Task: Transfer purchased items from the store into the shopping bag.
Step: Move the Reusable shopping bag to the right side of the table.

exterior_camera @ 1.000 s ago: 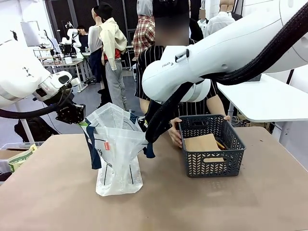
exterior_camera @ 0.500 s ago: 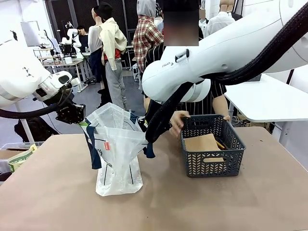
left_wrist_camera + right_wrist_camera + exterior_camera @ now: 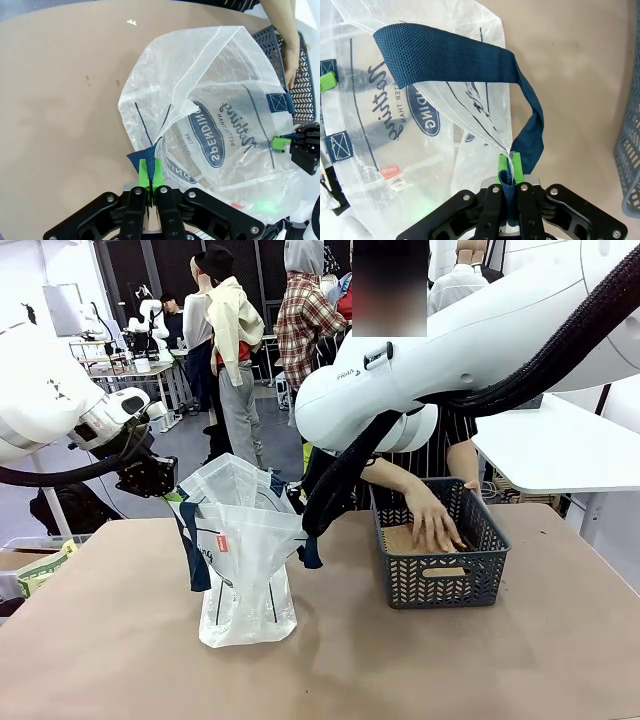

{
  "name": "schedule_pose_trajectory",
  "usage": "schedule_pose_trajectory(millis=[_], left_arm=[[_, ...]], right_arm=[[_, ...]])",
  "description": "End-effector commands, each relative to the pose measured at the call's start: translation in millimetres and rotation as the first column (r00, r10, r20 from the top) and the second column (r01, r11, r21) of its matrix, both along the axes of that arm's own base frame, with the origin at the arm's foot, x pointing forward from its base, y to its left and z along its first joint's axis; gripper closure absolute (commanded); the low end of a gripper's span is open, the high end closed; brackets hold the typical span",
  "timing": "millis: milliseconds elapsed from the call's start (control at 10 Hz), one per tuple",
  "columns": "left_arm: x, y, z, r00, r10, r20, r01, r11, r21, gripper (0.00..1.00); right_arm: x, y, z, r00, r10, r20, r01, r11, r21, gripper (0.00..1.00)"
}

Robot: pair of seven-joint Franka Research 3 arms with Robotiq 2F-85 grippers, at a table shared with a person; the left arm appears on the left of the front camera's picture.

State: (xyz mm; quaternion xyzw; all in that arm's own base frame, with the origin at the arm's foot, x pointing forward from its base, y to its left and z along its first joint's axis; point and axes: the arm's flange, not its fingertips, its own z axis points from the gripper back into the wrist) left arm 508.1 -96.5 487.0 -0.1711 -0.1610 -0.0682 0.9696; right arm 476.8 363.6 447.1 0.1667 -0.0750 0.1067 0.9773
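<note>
The translucent shopping bag (image 3: 245, 560) stands on the table, its mouth held wide between both grippers. My left gripper (image 3: 170, 492) is shut on the bag's left rim, by a navy handle patch (image 3: 145, 155). On the opposite rim my right gripper (image 3: 298, 502) is shut on the navy strap (image 3: 470, 65). The dark lattice basket (image 3: 470, 580) sits to the right of the bag. A person's hand (image 3: 433, 524) reaches inside it and rests on a flat tan packet (image 3: 400, 540). The other items are hidden. The bag (image 3: 220, 130) looks almost empty inside.
The brown table (image 3: 450, 670) has free room in front of the bag and the basket. A white table (image 3: 560, 450) stands at the far right. A green-and-yellow packet (image 3: 40, 570) lies off the table's left edge.
The person's hand went from the basket's far left rim down into the basket, onto the tan packet. Both arms and the bag stayed still.
</note>
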Motion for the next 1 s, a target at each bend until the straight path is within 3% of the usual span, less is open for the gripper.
schedule_pose_trajectory(millis=[0, 900], left_arm=[[-1.8, 1.3, 2.0, 1.000, 0.004, 0.007, -0.004, 1.000, 0.003, 1.00], [-1.8, 1.3, 2.0, 1.000, 0.004, 0.007, -0.004, 1.000, 0.003, 1.00]], right_arm=[[-0.1, -3.9, -0.8, 1.000, 0.019, -0.009, -0.019, 1.000, 0.019, 1.00], [-0.1, -3.9, -0.8, 1.000, 0.019, -0.009, -0.019, 1.000, 0.019, 1.00]])
